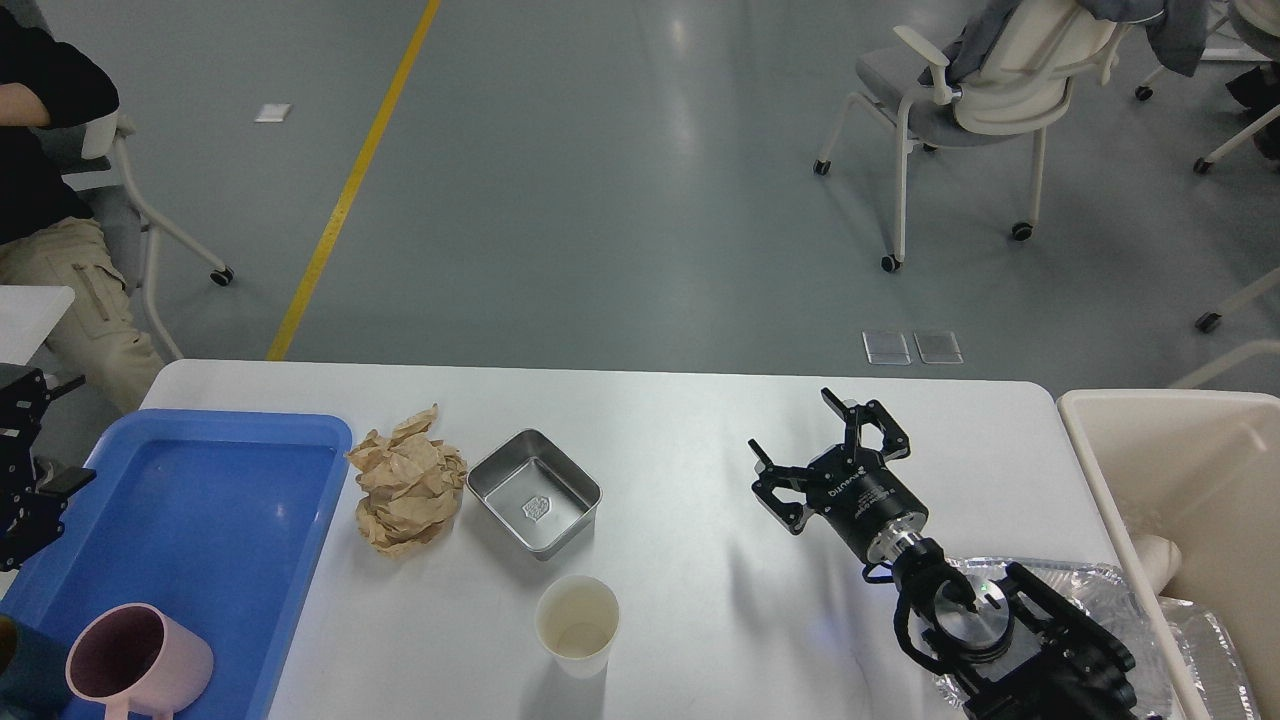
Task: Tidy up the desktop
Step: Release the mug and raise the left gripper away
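Right claw (812,455): fingers apart, empty, poised above the bare right half of the worktop (680,420). Left claw (25,470): at the left edge; we cannot tell its state.

Risks, as we judge them: the paper cup (577,626) tips if nudged; the crumpled brown paper (407,492) slips from a shallow pinch; the steel tin (535,492) skids.

Worktop: white, matte, spanning the lower view; blue tray (200,500) left, cream bin (1180,470) right.

Room: grey floor, yellow line, wheeled chairs.

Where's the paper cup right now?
The paper cup stands on the desktop, near its front edge, left of centre, just in front of the steel tin.
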Controlling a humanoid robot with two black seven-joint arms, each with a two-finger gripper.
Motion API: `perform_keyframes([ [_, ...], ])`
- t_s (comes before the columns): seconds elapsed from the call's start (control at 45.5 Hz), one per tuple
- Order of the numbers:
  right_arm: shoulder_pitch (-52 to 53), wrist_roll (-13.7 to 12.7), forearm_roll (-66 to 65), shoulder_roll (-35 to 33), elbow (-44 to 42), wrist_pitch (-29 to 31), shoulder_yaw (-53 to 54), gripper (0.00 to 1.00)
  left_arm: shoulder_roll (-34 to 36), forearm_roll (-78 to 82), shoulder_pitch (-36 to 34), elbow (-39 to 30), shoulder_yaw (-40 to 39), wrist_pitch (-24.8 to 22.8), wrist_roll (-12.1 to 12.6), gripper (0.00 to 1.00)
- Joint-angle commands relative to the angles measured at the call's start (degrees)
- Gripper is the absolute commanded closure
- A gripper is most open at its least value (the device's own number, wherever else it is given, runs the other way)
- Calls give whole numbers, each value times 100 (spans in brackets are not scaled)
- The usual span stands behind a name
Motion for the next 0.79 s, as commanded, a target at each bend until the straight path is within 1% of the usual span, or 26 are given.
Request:
perform_keyframes([
  [0.0, 2, 6, 1, 53, 1, 9, -1, 0, -148, 402, -58, 193, -11, -42, -2, 3],
  [0.066, 10, 6, 1, 115, 1, 9, -1, 0, -289, 1210, -146, 395, -2, -200, -2, 3],
  [0.132, 19, 6, 1, 133, 1, 9, -1, 0, -368, 2185, -216, 571, 7, -498, -2, 3],
  [0.154, 28, 6, -7, 141, 1, 9, -1, 0, -412, 2832, -242, 728, 7, -656, -2, 3],
  [0.264, 37, 6, -8, 194, 1, 9, -1, 0, -728, 4392, -365, 1326, -2, -894, -63, 3],
  [0.329, 46, 6, -8, 247, 1, 9, -1, 0, -869, 4999, -506, 1599, -2, -1026, -81, 3],
  [0.439, 46, 6, -8, 256, 1, 9, -1, 0, -913, 5440, -787, 1617, 7, -1202, -46, 3],
  [0.483, 46, 6, -8, 256, 1, 9, -1, 0, -914, 5501, -901, 1617, 7, -1386, -46, 3],
  [0.593, 54, 6, -8, 256, 1, 9, -1, 0, -1054, 5659, -1252, 1635, 7, -2080, -46, 3],
  [0.703, 63, 6, -8, 256, 1, 9, -1, 0, -1335, 6045, -1560, 1617, 7, -2389, -28, 3],
  [0.769, 63, 5, -8, 256, 1, 9, -1, 0, -1458, 6932, -1938, 1661, 60, -2573, -37, 3],
])
